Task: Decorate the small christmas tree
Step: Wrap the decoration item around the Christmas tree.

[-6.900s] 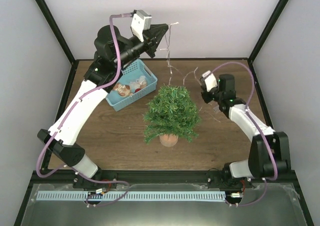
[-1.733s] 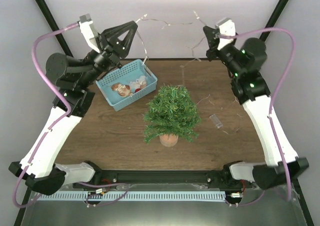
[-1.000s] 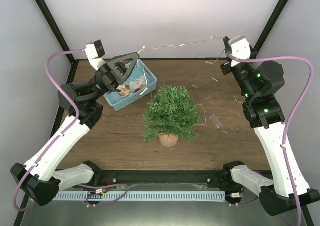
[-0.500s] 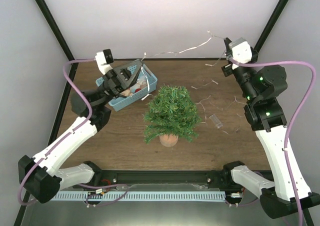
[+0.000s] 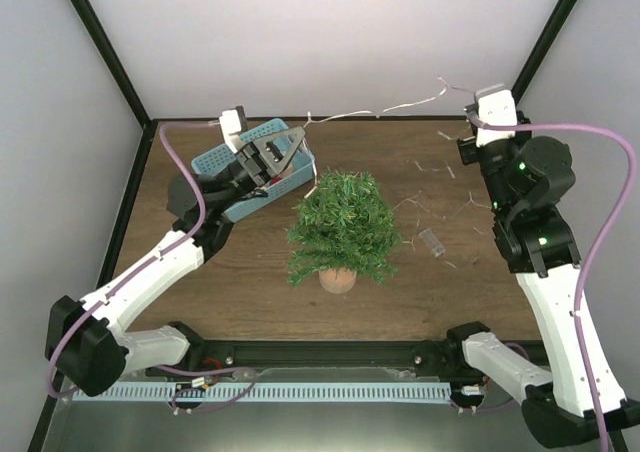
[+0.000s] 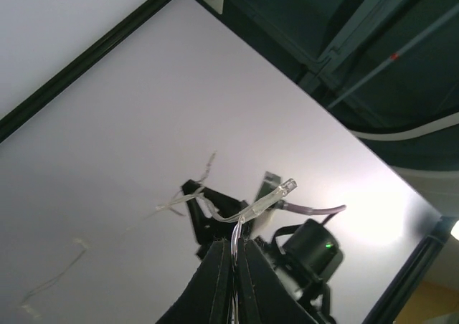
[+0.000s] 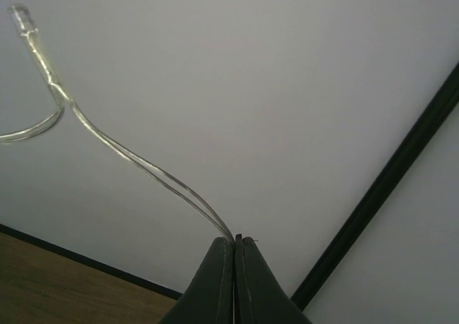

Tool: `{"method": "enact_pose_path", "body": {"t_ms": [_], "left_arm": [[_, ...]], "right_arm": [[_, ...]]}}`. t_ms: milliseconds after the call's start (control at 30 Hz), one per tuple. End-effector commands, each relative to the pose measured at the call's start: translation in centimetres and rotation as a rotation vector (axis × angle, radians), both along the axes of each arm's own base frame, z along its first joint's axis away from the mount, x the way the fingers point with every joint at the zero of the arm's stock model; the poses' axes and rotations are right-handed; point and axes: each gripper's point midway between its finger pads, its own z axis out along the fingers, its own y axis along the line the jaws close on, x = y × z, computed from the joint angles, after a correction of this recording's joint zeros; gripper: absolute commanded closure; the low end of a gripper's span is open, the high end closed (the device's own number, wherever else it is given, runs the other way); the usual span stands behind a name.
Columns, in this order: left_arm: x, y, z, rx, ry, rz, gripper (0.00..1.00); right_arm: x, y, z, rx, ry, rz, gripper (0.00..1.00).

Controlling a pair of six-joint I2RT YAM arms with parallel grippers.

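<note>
Green needles mark the small christmas tree [image 5: 343, 227], upright in its brown pot mid-bench [image 5: 250, 282], just right of the blue basket [image 5: 222, 160]. A thin light string [image 5: 380, 109] spans above it.

Left wrist: the left fingers [image 6: 234, 249] pinch that clear wire.

Right wrist: the right fingers [image 7: 235, 246] pinch another stretch of it, against the white wall.
</note>
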Motion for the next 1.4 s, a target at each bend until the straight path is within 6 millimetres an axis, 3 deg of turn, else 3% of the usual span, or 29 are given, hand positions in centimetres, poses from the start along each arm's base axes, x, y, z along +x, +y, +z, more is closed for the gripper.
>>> {"method": "enact_pose_path", "body": {"t_ms": [0, 67, 200, 300, 467, 533, 633, 800, 1167, 1267, 1367], "left_arm": [[-0.5, -0.7, 0.2, 0.057, -0.070, 0.006, 0.95], [-0.2, -1.0, -0.3, 0.109, -0.077, 0.022, 0.90], [0.1, -1.2, -0.7, 0.260, -0.145, 0.117, 0.61], [0.5, -0.7, -1.4, 0.371, -0.158, 0.202, 0.53], [0.0, -0.2, -4.0, 0.526, -0.188, 0.247, 0.53], [-0.1, -0.3, -6.0, 0.607, -0.186, 0.252, 0.54], [-1.2, -0.3, -6.9, 0.647, -0.231, 0.274, 0.54], [-4.0, -0.8, -6.2, 0.671, -0.361, 0.305, 0.54], [-7.4, -1.2, -4.1, 0.687, -0.610, 0.354, 0.53], [-7.3, -1.4, -4.8, 0.719, -0.602, 0.353, 0.53], [-6.3, -0.8, -6.9, 0.817, -0.567, 0.391, 0.53]], "right_arm": [[-2.3, -2.1, 0.4, 0.064, -0.002, -0.074, 0.99], [-3.0, -2.4, 0.3, 0.078, -0.003, -0.078, 0.99], [-3.9, -2.6, -0.1, 0.089, 0.011, -0.076, 0.99], [-4.7, -2.3, 0.0, 0.108, 0.011, -0.044, 0.99], [-7.5, 0.3, 1.1, 0.148, -0.016, 0.159, 0.99], [-8.6, 1.7, 0.9, 0.169, 0.005, 0.258, 0.99], [-10.0, 2.9, 0.1, 0.227, 0.058, 0.354, 0.99], [-12.1, 5.2, -1.6, 0.302, 0.203, 0.515, 0.99], [-16.9, 9.3, -6.7, 0.360, 0.536, 0.813, 0.99], [-18.1, 9.7, -5.9, 0.382, 0.532, 0.864, 0.99], [-19.3, 9.2, -3.4, 0.388, 0.436, 0.882, 0.99]]}}
